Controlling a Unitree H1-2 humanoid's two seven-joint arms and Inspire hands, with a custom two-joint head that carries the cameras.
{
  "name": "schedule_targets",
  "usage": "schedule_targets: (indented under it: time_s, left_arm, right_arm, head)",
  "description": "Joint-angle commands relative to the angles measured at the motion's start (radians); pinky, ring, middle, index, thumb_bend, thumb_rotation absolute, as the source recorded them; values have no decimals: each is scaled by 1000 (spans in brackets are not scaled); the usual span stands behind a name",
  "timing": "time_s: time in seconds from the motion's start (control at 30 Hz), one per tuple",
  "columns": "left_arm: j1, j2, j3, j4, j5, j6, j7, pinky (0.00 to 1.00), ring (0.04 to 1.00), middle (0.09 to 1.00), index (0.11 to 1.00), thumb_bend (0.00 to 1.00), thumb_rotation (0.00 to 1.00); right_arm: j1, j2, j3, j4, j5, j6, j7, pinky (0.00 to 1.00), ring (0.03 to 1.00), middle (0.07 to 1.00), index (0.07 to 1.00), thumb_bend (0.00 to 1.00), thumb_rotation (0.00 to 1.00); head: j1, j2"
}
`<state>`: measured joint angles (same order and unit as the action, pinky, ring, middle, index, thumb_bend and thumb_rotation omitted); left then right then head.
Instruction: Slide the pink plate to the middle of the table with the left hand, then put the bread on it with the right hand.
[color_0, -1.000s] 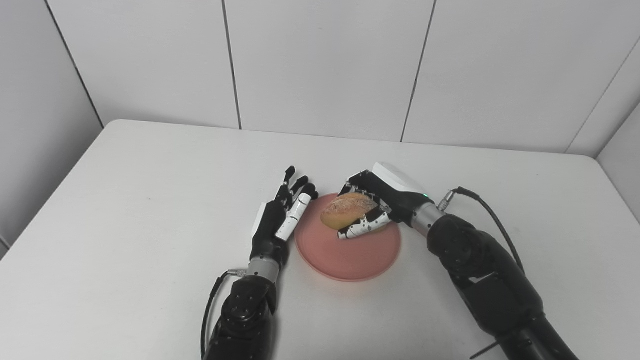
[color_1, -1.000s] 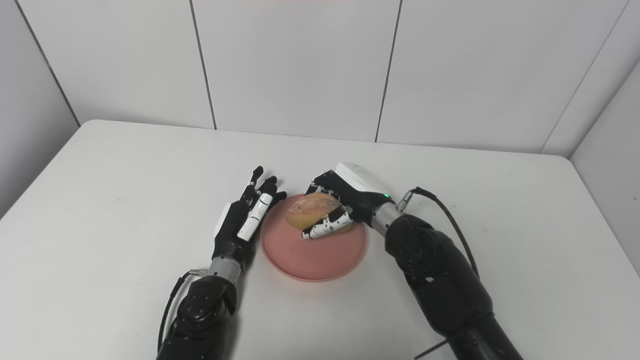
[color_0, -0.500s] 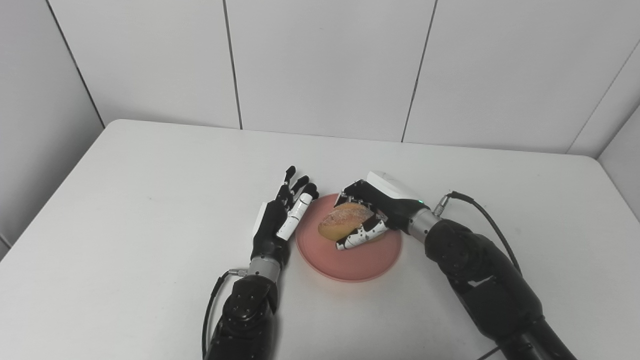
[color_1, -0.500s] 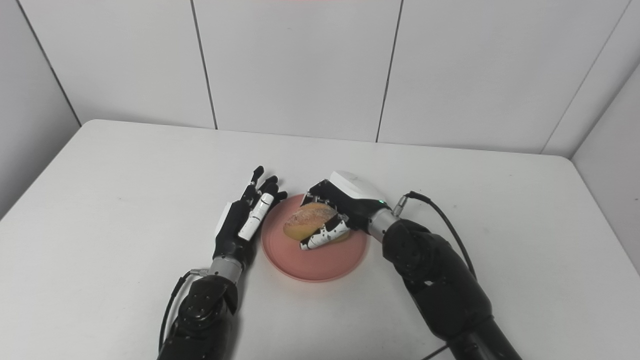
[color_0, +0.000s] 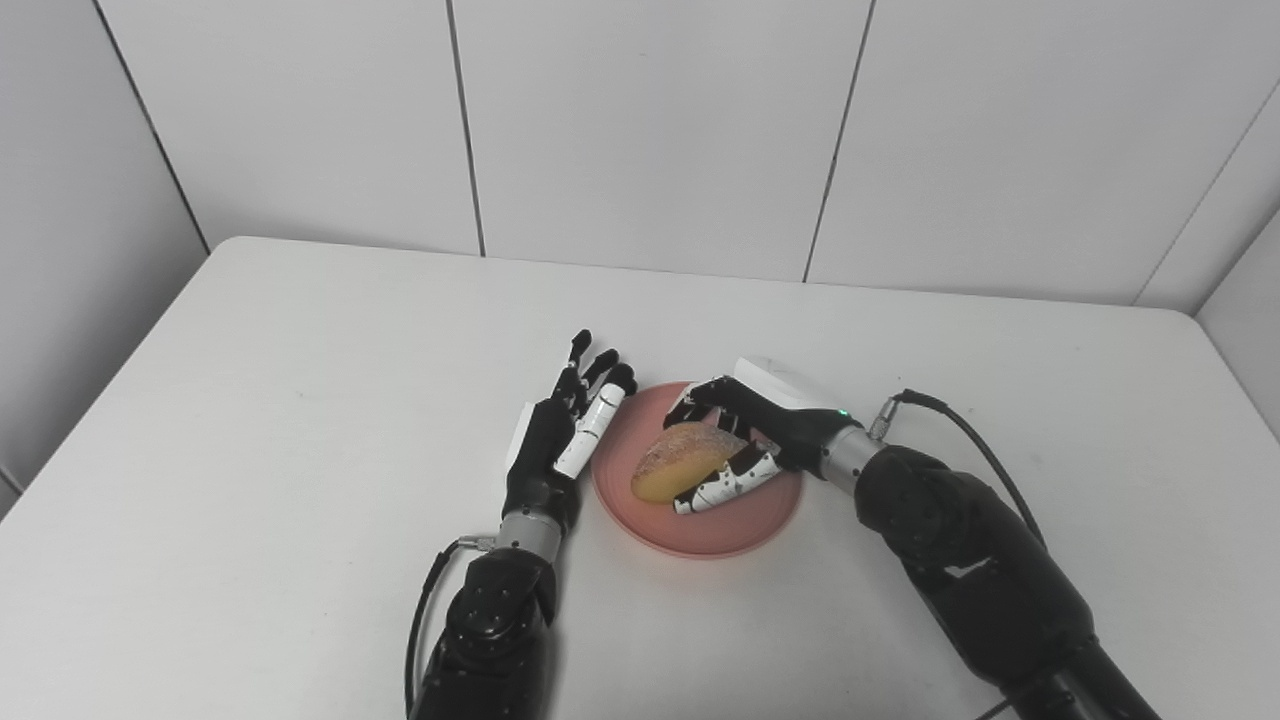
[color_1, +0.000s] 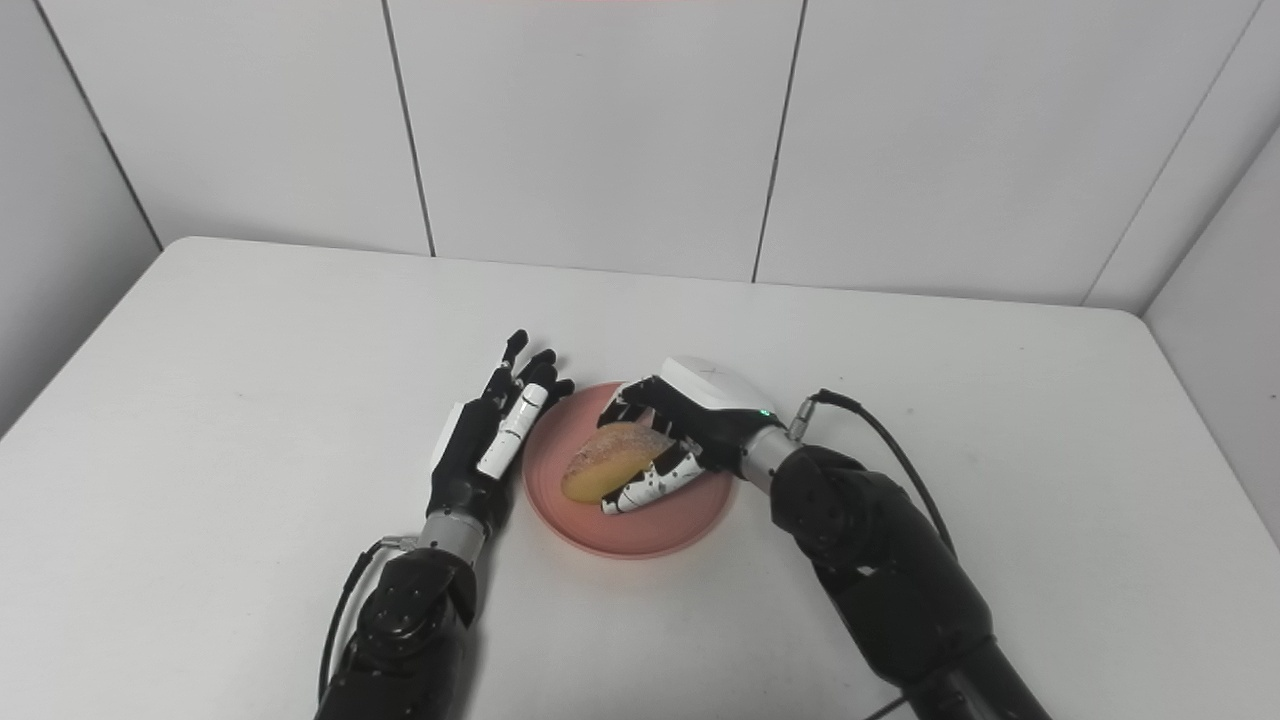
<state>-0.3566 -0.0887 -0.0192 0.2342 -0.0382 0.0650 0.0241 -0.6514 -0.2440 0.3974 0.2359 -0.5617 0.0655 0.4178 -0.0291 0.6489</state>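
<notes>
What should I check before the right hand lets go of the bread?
1. Pink plate near the table's middle: ok.
2. Bread over the plate, inside the rim: ok.
3. Bread resting on the plate surface: cannot tell, low but tilted.
4. Right hand closed on the bread: ok.
5. Left hand open, beside the plate's left rim, clear of the bread: ok.

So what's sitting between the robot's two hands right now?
The pink plate, with the bread over it, gripped by the right hand; the left hand waits alongside. Both views show it.
</notes>
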Motion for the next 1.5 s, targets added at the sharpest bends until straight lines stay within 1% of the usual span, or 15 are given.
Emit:
schedule_targets:
  time_s: [0.0,0.17,0.47,0.57,0.67,0.73,0.77,0.9,0.97,1.03,1.07,1.17,1.27,1.37,1.47]
  left_arm:
    - [-2,-12,0,15,5,27,9,863,803,923,1000,677,696]
    - [-2,-8,2,20,4,23,8,868,811,928,1000,677,703]
    - [-3,-6,8,21,0,18,9,851,792,922,1000,680,693]
    - [-3,-5,11,21,-5,19,7,854,797,922,1000,675,692]
    - [-6,-3,13,23,-1,21,9,851,801,925,1000,674,698]
    - [-9,-1,14,32,7,11,17,852,833,927,1000,679,693]
    - [-10,-2,16,39,10,-2,21,854,844,928,1000,681,691]
    - [-14,-8,23,67,16,-58,36,958,923,946,1000,695,704]
    - [-18,-11,27,80,17,-83,40,993,964,959,1000,718,756]
    - [-25,-11,28,90,17,-100,37,998,977,963,1000,718,773]
    - [-28,-10,29,95,17,-106,35,1000,990,972,1000,711,782]
    - [-42,-7,26,101,27,-106,35,1000,999,984,1000,697,787]
    - [-54,-7,24,106,41,-104,43,1000,1000,984,1000,694,807]
    - [-65,-9,21,106,64,-97,63,1000,993,980,1000,693,811]
    - [-71,-9,18,104,82,-89,74,1000,998,986,997,664,830]
  right_arm:
    - [-38,-8,-14,-31,-4,12,-13,569,669,722,686,993,384]
    - [-38,-8,-24,-22,5,-10,-28,631,717,758,737,1000,444]
    - [-59,-19,-42,-43,44,-27,-11,629,725,767,752,1000,459]
    - [-56,-9,-79,-73,87,-9,-20,638,727,767,749,1000,470]
    - [-55,-1,-110,-104,109,16,-24,682,761,782,759,1000,515]
    - [-55,6,-129,-116,118,24,-33,694,764,778,762,1000,537]
    - [-54,14,-145,-113,133,17,-44,697,764,777,762,1000,542]
    - [-38,42,-186,-94,168,-26,-101,712,769,777,764,1000,563]
    - [-21,57,-198,-87,170,-41,-139,693,767,785,781,1000,628]
    - [2,73,-209,-82,170,-43,-182,694,771,792,793,1000,665]
    - [11,80,-213,-80,172,-44,-201,707,780,799,804,1000,714]
    - [51,124,-258,-48,232,-60,-260,735,807,829,834,1000,798]
    - [83,167,-300,-14,277,-79,-322,796,850,855,848,999,929]
    - [118,226,-360,26,344,-83,-390,842,876,871,869,978,984]
    - [137,280,-414,67,413,-93,-445,886,898,904,894,914,999]
  head:
    - [1,-1]
    - [2,-5]
    - [-3,-17]
    - [3,-20]
    - [3,-21]
    - [-1,-28]
    - [-5,-34]
    - [-10,-40]
    - [-13,-43]
    - [-16,-46]
    - [-16,-46]
    - [-19,-50]
    - [-21,-51]
    - [-24,-51]
    - [-28,-49]
